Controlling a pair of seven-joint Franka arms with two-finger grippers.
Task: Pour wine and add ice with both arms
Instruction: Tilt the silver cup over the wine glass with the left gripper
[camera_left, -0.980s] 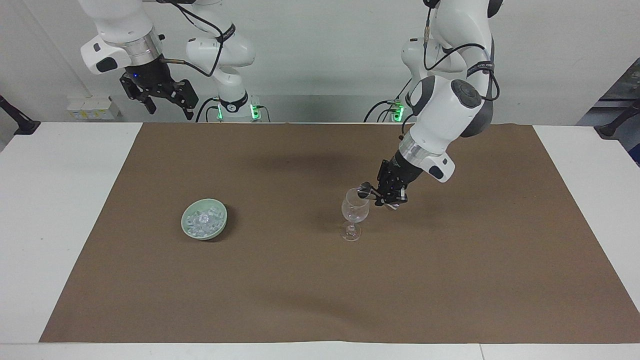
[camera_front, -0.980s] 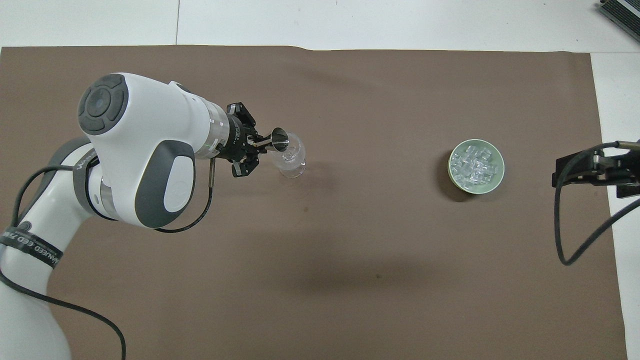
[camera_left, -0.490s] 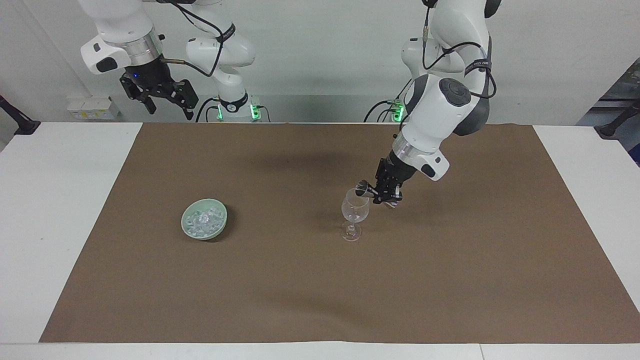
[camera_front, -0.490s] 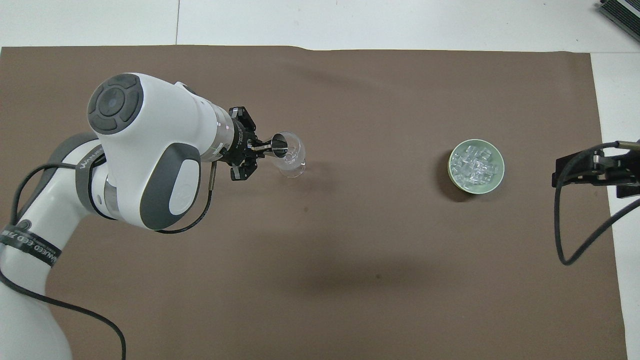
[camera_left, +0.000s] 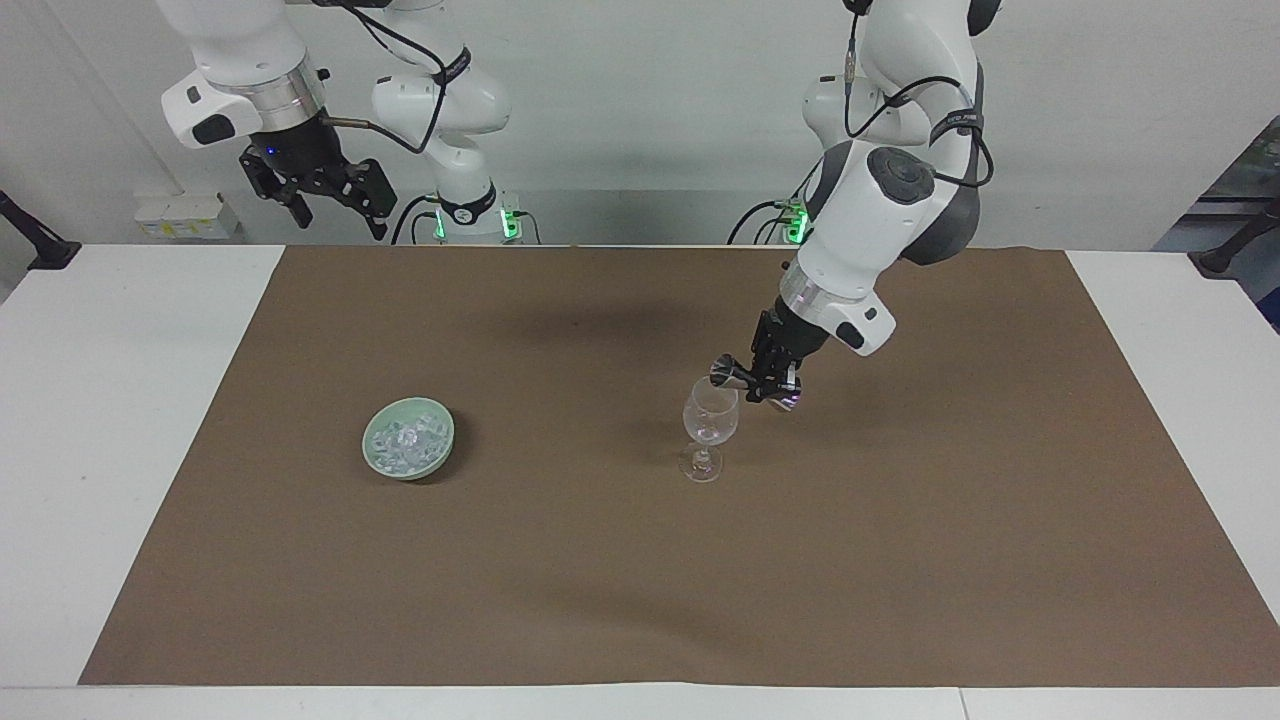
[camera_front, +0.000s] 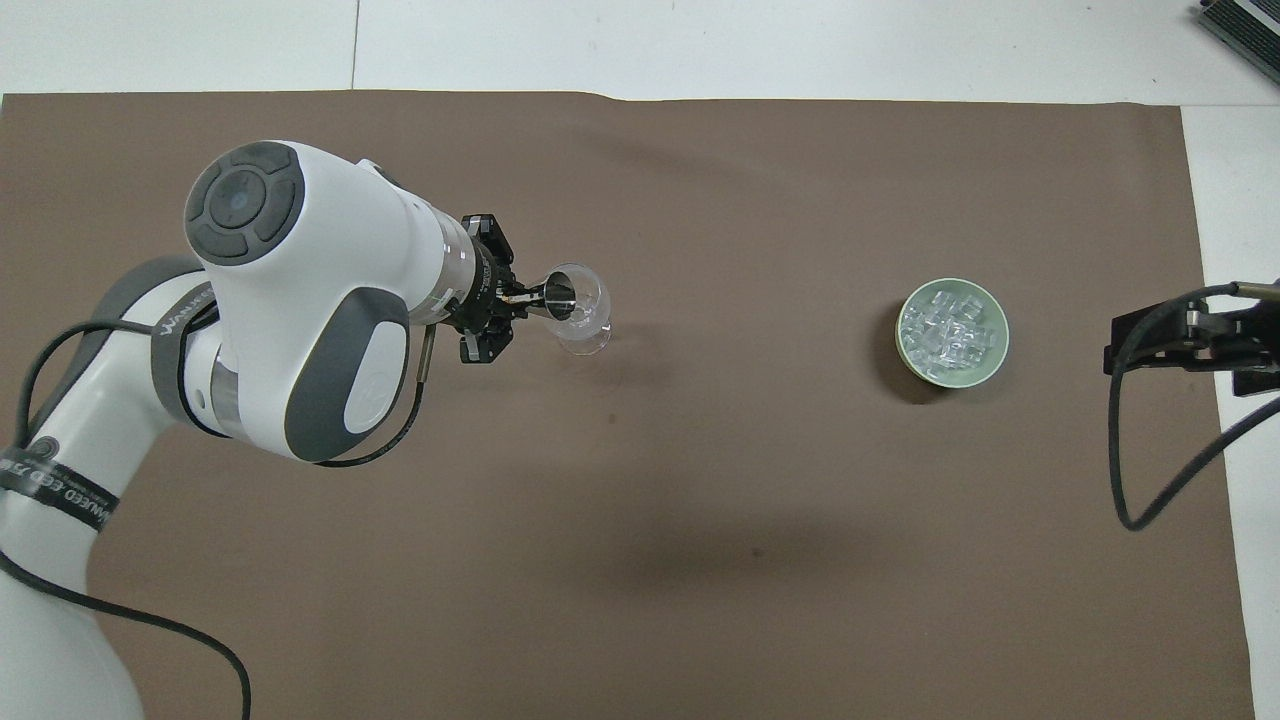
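A clear stemmed wine glass (camera_left: 710, 421) stands upright on the brown mat, toward the left arm's end; it also shows in the overhead view (camera_front: 584, 318). My left gripper (camera_left: 771, 381) is shut on a small metal jigger (camera_left: 727, 374) and holds it tipped on its side, with its mouth just over the glass rim (camera_front: 556, 293). The ice (camera_left: 404, 440) fills a pale green bowl (camera_left: 437, 462) toward the right arm's end (camera_front: 950, 330). My right gripper (camera_left: 340, 224) waits open and empty, high over the table's edge at that end.
The brown mat (camera_left: 600, 580) covers most of the white table (camera_left: 110, 450). The right arm's black cable (camera_front: 1150, 480) hangs over the mat's edge beside the bowl.
My left gripper has stayed almost in place with the jigger, which stays tipped at the glass rim. The glass, the bowl and the right arm have not moved.
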